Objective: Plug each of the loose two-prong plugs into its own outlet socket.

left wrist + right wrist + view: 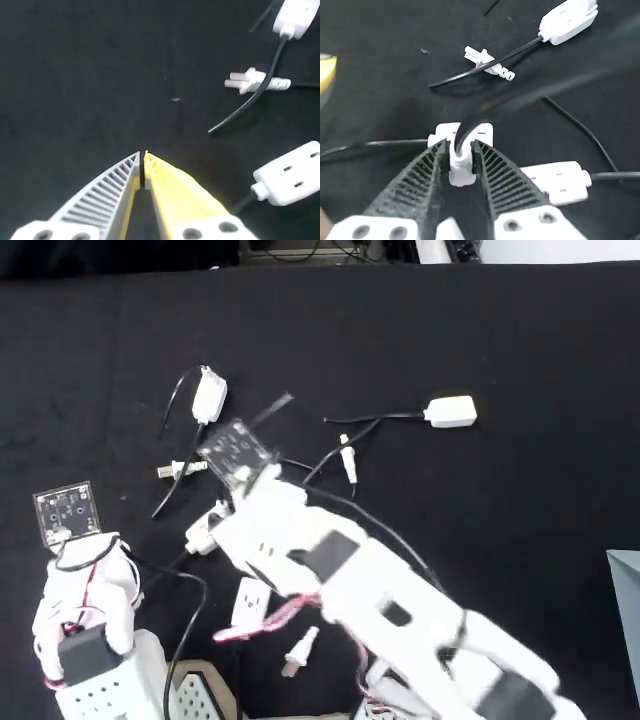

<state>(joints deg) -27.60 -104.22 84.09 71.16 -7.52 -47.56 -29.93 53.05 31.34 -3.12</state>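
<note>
Fingers of your right gripper are clamped on a white plug, at a white socket block; seated or not, can't tell. A second outlet socket lies just beside it. Your left gripper has its fingers closed, empty, over the black table. A loose two-prong plug lies nearby.

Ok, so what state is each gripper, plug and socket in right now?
left gripper: shut, empty.
right gripper: shut on the corded plug.
nearest socket: slots empty.
crossed plug: unplugged, with a cable lying across it.
middle plug: unplugged, lying on the table.
front plug: unplugged, lying on the table.
</note>
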